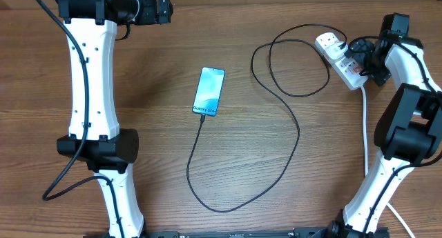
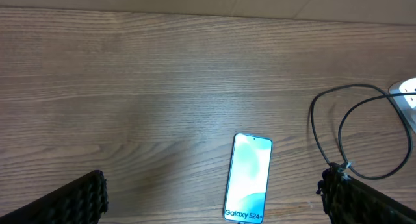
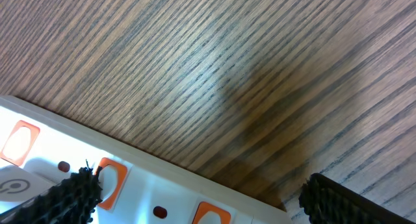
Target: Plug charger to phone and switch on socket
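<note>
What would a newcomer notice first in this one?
The phone, its screen glowing light blue, lies in the middle of the table. The black charger loops from its near end to the white socket at the far right. The right arm's open fingers hover over that socket's orange-red switches.

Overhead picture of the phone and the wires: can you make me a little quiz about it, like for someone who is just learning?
1. True or false: the screen of the phone is dark.
2. Pick one: which hand is right at the white socket? A. left B. right C. neither
3. In your own words: what name is written in black at one end of the phone's screen?

Key
1. False. The screen is lit up light blue.
2. B. The right hand is at the socket, and it is open with nothing in it.
3. Galaxy S24+
</note>
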Tool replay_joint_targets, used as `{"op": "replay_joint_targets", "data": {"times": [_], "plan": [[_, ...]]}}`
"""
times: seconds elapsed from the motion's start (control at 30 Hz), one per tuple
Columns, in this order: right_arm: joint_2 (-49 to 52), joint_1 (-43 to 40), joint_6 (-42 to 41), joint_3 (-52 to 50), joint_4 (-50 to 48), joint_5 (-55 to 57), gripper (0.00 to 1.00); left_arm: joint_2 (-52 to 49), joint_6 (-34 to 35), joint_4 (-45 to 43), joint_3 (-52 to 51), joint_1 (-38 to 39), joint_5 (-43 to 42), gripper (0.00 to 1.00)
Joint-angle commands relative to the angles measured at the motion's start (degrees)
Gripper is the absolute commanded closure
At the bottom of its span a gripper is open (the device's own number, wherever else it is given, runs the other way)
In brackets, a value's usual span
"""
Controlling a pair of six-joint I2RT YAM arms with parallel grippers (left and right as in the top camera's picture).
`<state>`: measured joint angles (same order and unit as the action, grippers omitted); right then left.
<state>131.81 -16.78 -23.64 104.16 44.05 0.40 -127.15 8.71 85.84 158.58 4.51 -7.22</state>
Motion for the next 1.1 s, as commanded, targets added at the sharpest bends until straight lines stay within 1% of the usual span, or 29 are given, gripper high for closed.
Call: {"op": "replay_joint_targets", "data": {"times": [0.0, 0.63, 0.8, 0.93, 1.07], "plan": [[0.98, 2.23, 1.20, 0.04, 1.44, -1.60, 0.00, -0.07, 0.55, 0.04, 0.15, 0.37, 0.57, 0.00], [0.98, 2.40, 1.25, -1.57, 1.92, -1.57, 0.00, -0.07, 0.52, 0.04, 0.15, 0.37, 0.57, 0.00], [-0.31, 2.10, 1.18, 1.27, 7.13, -1.57, 0.00, -0.07, 0.52, 0.04, 0.15, 0.37, 0.57, 0.00], [-5.90, 1.07, 1.16, 3.10, 11.21, -1.53, 0.00, -0.07, 0.52, 0.04, 0.15, 0.37, 0.57, 0.00], [-16.04, 0.17, 0.94, 3.21, 15.26, -1.53, 0.00, -0.07, 0.52, 0.04, 0.15, 0.37, 0.57, 0.00]]}}
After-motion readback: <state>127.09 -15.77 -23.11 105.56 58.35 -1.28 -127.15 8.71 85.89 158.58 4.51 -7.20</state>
